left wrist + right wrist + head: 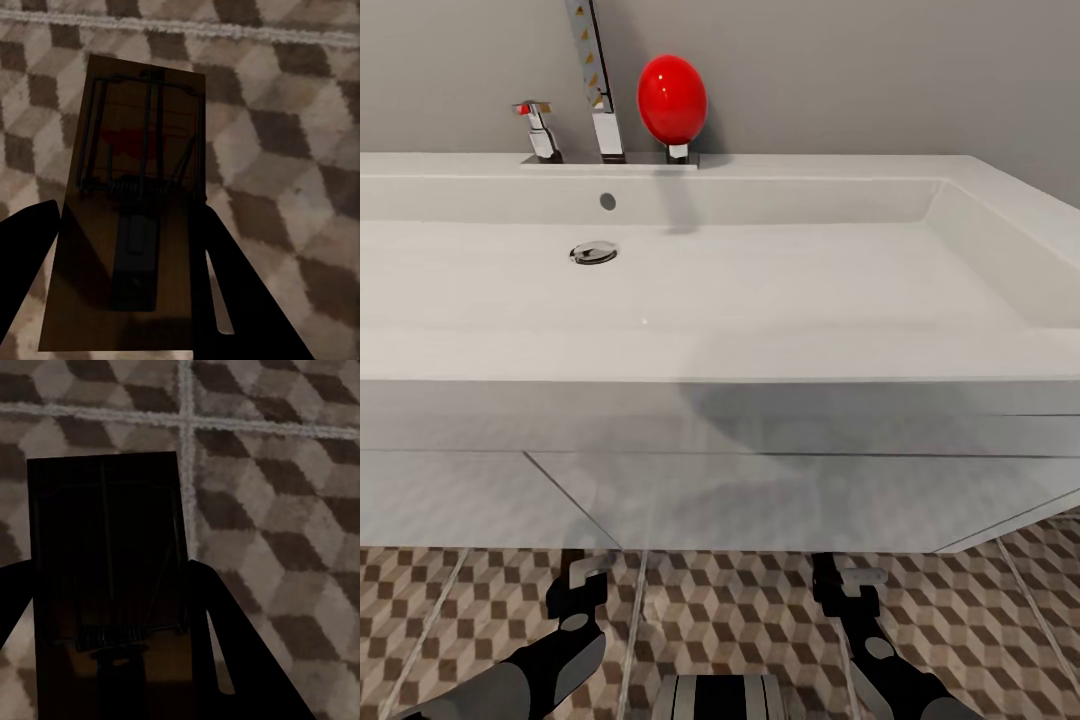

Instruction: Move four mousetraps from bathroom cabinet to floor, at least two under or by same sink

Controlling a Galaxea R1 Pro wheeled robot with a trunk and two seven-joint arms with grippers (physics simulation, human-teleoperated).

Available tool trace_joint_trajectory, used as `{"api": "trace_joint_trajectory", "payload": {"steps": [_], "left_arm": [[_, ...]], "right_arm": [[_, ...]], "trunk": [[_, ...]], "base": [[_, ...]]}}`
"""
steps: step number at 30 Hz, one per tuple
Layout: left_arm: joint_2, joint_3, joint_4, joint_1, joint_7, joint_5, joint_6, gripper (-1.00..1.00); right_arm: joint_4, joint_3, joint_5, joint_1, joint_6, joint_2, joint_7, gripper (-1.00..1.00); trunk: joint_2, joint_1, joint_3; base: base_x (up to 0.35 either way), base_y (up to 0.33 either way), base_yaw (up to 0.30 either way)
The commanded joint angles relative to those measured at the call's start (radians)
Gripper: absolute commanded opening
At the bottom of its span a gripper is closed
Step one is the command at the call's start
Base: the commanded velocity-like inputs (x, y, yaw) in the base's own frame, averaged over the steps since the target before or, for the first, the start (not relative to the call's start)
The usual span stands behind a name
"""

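One mousetrap (pixel 135 217) in each gripper, second mousetrap (pixel 109 607) darker, above the bathroom floor (pixel 300 150).

My left gripper (pixel 124 300) is pinching a flat tan wooden mousetrap (pixel 131 202) with dark metal wire, matt-looking. My right gripper (pixel 112 660) is holding a darker, shadowed wooden mousetrap (pixel 105 555). The smooth white rectangular basin (pixel 760 290) is showing a glossy chrome drain (pixel 593 253). The cube-patterned floor tiles (pixel 740 620) are looking matt, with pale grout.
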Motion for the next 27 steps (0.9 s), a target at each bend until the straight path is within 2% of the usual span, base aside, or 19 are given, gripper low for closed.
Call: {"api": "trace_joint_trajectory", "payload": {"steps": [1, 14, 20, 27], "left_arm": [[0.001, -0.009, -0.002, -0.001, 0.004, 0.011, -0.005, -1.0], [0.0, -0.009, -0.002, -0.001, 0.004, 0.011, -0.005, -1.0], [0.0, -0.009, -0.002, -0.001, 0.004, 0.011, -0.005, -1.0], [0.0, -0.009, -0.002, -0.001, 0.004, 0.011, -0.005, -1.0]], "right_arm": [[0.0, 0.009, -0.012, 0.0, -0.004, -0.001, -0.003, -1.0], [0.0, 0.01, -0.01, 0.0, -0.004, -0.001, -0.003, -1.0], [0.0, 0.01, -0.01, 0.0, -0.004, -0.001, -0.003, -1.0], [0.0, 0.01, -0.01, 0.0, -0.004, -0.001, -0.003, -1.0]], "trunk": [[0.0, 0.0, -0.001], [0.0, 0.0, -0.001], [-0.002, 0.003, -0.024], [-0.002, 0.003, -0.024]], "base": [[0.0, 0.0, 0.0], [0.0, 0.0, 0.0], [0.0, 0.0, 0.0], [0.0, 0.0, 0.0]]}}
